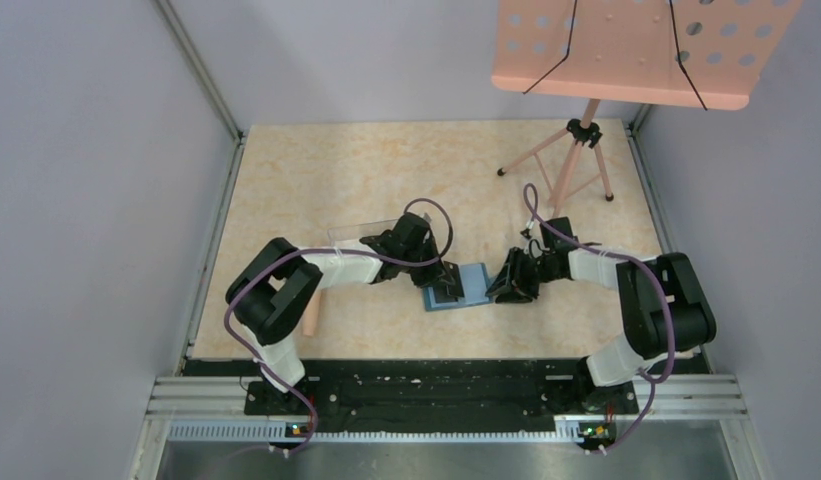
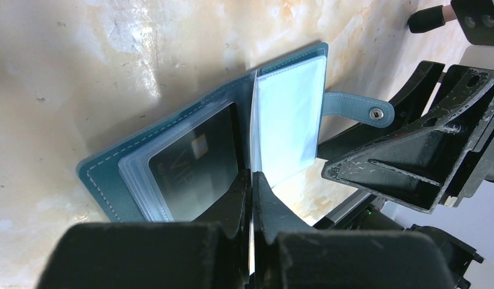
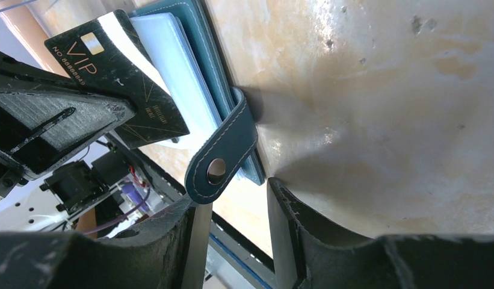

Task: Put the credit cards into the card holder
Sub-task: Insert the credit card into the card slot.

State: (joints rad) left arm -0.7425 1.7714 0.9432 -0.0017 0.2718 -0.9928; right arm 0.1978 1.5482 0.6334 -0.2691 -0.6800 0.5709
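The teal-blue card holder (image 1: pixel 473 283) lies open on the table, with its clear sleeves (image 2: pixel 289 114) facing up. My left gripper (image 1: pixel 447 284) is shut on a black credit card (image 3: pixel 115 75) marked VIP. It holds the card on edge over the holder's fold, so the left wrist view shows it only as a thin line (image 2: pixel 252 180). Another black card face (image 2: pixel 196 165) shows in the left sleeves. I cannot tell whether it is a card or a reflection. My right gripper (image 3: pixel 232 198) is open at the holder's right edge, with the snap strap (image 3: pixel 223 156) just over one fingertip.
A clear plastic box (image 1: pixel 358 231) lies behind my left arm. A tan cylinder (image 1: pixel 311 316) lies by the left arm's elbow. A pink tripod (image 1: pixel 576 160) carrying a pink perforated board (image 1: pixel 626 50) stands at the back right. Grey walls enclose the table.
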